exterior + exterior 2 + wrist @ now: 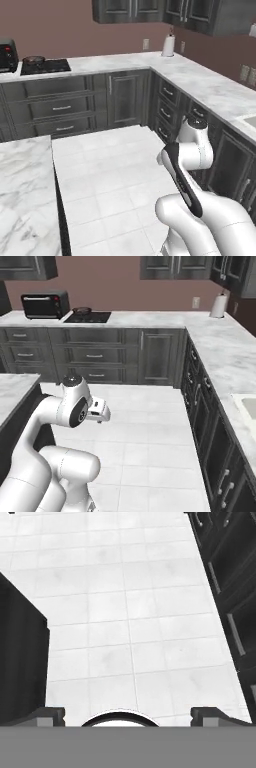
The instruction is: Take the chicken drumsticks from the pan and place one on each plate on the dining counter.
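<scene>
1. One pan [33, 60] sits on the black cooktop [47, 66] at the far wall counter, dark and round; the right base view has it too [82, 310]. What lies in it is too small to tell.
2. Just beside the cooktop stands a black toaster oven [45, 304], on the side away from the room's corner.
3. Dining counter [22, 195]: white marble with grey veins, near the left base camera, well apart from the pan across the open floor. The part in view bears nothing. The right base view catches one corner of it [15, 388], on a dark base.
4. Gripper [127, 714]: fingertips [50, 716] stand far apart at the bottom of the hand view, jaws fully spread, nothing between them. It looks down on pale floor tiles [130, 622].
5. Hand [97, 410] hangs low in front of the arm's bent elbow, over the floor, between the dining counter and the dark cabinets [200, 406] on the right.
6. Far wall: marble top [150, 318] over dark drawers, running to the corner and turning toward the camera.
7. Paper towel roll [218, 305] stands upright near that corner.
8. Sink [247, 406] edge shows in the near right counter.
</scene>
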### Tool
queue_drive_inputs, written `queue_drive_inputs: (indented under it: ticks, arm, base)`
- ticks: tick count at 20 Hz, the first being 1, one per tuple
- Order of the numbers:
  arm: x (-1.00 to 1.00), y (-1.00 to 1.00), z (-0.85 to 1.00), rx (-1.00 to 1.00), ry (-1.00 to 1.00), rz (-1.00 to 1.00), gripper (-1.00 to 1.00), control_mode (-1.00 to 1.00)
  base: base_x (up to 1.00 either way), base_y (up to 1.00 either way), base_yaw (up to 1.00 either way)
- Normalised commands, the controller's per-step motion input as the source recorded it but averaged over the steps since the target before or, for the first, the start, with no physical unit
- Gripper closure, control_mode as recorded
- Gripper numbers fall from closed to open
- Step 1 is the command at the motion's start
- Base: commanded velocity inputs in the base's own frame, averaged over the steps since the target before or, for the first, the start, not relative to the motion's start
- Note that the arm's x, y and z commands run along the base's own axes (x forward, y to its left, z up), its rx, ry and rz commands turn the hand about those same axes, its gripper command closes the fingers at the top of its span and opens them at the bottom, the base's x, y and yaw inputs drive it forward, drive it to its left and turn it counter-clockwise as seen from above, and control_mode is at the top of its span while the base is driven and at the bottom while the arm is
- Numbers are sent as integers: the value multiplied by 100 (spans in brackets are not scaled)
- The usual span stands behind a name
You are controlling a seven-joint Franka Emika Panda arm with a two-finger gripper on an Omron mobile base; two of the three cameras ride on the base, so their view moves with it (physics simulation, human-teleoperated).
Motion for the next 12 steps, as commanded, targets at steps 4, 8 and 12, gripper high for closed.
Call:
queue_drive_inputs:
  ticks: [4, 8, 12]
  arm:
    - [0, 0, 0, 0, 0, 0, -100, 100]
    - [0, 0, 0, 0, 0, 0, -100, 100]
    - [0, 0, 0, 0, 0, 0, -100, 100]
  base:
    - [100, 0, 19]
    - [100, 0, 17]
    - [100, 0, 17]
